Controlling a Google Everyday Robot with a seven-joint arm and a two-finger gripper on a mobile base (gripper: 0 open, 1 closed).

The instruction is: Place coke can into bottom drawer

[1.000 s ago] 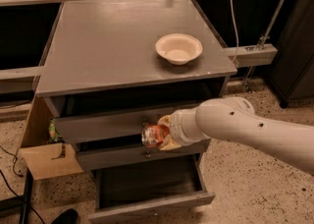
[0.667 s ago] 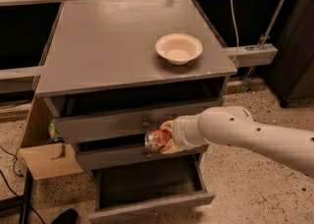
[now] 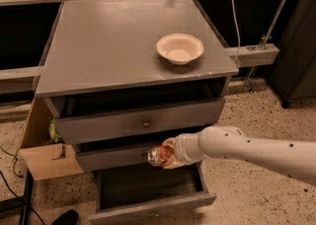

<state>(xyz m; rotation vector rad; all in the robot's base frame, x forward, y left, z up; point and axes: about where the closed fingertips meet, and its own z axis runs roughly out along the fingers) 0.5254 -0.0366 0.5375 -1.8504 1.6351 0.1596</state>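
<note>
The coke can, red-orange with a silver end facing left, lies sideways in my gripper. The gripper is shut on it and holds it in front of the middle drawer, just above the open bottom drawer. The bottom drawer is pulled out, with a flat grey front and a dark interior. My white arm reaches in from the right.
A cream bowl sits on the grey cabinet top. The top drawer with a round knob is slightly pulled out. A cardboard box stands to the left of the cabinet. A dark cabinet stands at the right.
My gripper with the can has moved down and slightly right, from the front of the top drawer towards the open bottom drawer.
</note>
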